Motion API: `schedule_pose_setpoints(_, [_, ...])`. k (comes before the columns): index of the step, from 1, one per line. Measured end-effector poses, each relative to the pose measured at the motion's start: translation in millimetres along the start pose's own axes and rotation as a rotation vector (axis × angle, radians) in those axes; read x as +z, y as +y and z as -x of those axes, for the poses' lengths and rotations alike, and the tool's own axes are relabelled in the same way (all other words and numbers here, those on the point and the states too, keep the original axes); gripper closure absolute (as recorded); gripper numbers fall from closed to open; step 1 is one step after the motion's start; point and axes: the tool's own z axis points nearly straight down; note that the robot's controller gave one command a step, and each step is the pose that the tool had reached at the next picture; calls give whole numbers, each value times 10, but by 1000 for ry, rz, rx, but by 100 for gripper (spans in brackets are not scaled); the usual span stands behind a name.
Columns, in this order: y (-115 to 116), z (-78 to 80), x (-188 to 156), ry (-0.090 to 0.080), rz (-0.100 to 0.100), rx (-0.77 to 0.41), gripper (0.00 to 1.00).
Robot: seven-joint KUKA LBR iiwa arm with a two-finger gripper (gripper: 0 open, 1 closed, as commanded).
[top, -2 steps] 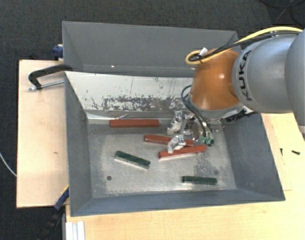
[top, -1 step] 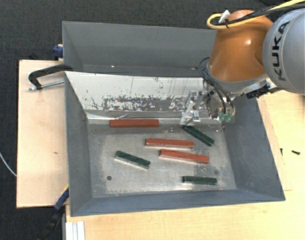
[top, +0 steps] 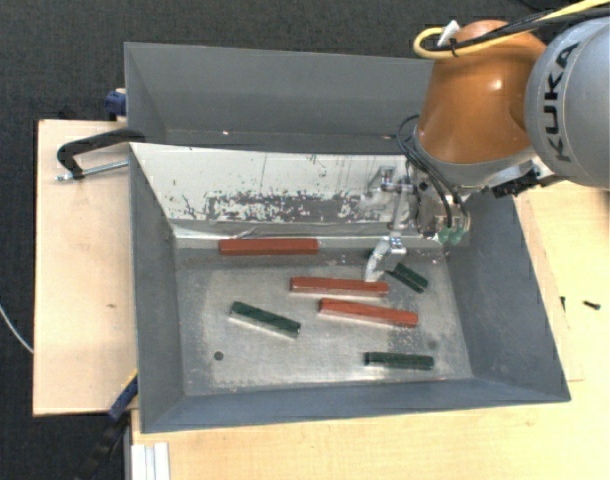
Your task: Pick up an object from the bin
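My gripper (top: 379,262) hangs low over the right back part of the bin floor, under the orange wrist cover. A short dark green block (top: 410,279) lies tilted just to its right and slightly nearer, close beside it; whether they touch I cannot tell. Directly in front of the gripper lies a red-brown bar (top: 340,287). A second red-brown bar (top: 368,314) rests a little nearer than the first and slants down to the right. Nothing shows held in the gripper.
Another red-brown bar (top: 269,247) lies along the back wall on the left. One dark green bar (top: 265,319) sits left of centre, and another dark green bar (top: 399,361) lies near the front right. The arm comes in over the bin's right back corner.
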Motion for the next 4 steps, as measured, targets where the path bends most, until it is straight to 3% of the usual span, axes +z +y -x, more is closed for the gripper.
schedule_pose_setpoints(1, [0,0,0,0,0,0,0])
schedule_pose_setpoints(2, [38,-38,483,-3,-1,-59,0])
schedule_pose_setpoints(3, [71,-20,1316,7,1,-57,100])
schedule_pose_setpoints(4, [71,-20,1316,7,1,-57,100])
